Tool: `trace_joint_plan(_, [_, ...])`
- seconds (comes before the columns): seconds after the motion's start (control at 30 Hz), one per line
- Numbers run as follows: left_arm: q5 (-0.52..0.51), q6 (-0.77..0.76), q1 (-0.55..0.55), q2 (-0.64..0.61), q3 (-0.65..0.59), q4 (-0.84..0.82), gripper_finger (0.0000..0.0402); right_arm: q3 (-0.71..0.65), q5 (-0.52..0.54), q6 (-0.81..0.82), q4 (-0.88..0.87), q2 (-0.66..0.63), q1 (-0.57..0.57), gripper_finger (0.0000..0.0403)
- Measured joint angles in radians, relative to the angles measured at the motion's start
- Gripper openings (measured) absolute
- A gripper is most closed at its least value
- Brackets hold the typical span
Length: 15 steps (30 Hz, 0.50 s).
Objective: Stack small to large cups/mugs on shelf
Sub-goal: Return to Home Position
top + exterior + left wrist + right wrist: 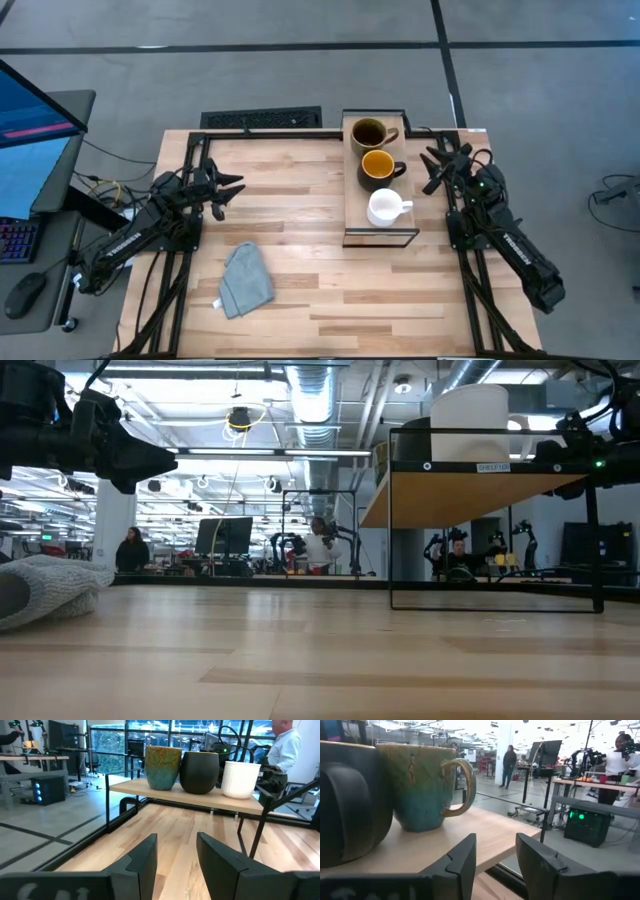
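- Ceramic, by the look of it: the white mug sits at the near end of the shelf, a little right of the table's middle. It is likely hard, slick and breakable.
- The dark mug stands mid-shelf and the olive-brown mug at the far end. Handles face right, so a grip on the rim wall looks safest.
- Left gripper and right gripper flank the shelf, fingers parted and holding nothing.
- The frame's small label is unreadable.

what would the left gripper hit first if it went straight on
Probably the shelf, at its long edge about below the dark mug; the left gripper may be low enough to slip under it instead.
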Motion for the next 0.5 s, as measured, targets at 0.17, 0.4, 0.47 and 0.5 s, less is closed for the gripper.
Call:
trace_joint_plan(0.17, [0.0, -0.005, 0.0, 0.0, 0.0, 0.0, 0.0128, 0.0, 0.0, 0.023, -0.001, 0.013, 0.001, 0.016])
trace_joint_plan(0.4, [-0.001, -0.054, 0.0, 0.0, 0.0, 0.0, 0.0128, 0.0, -0.003, 0.23, 0.001, 0.013, 0.002, 0.016])
trace_joint_plan(0.47, [-0.002, -0.046, 0.0, 0.0, 0.0, 0.0, 0.0128, 0.0, -0.003, 0.245, 0.001, 0.013, 0.002, 0.0161])
trace_joint_plan(0.5, [-0.003, -0.041, 0.0, 0.0, 0.0, 0.0, 0.0128, 0.0, -0.003, 0.245, 0.001, 0.013, 0.002, 0.0161])
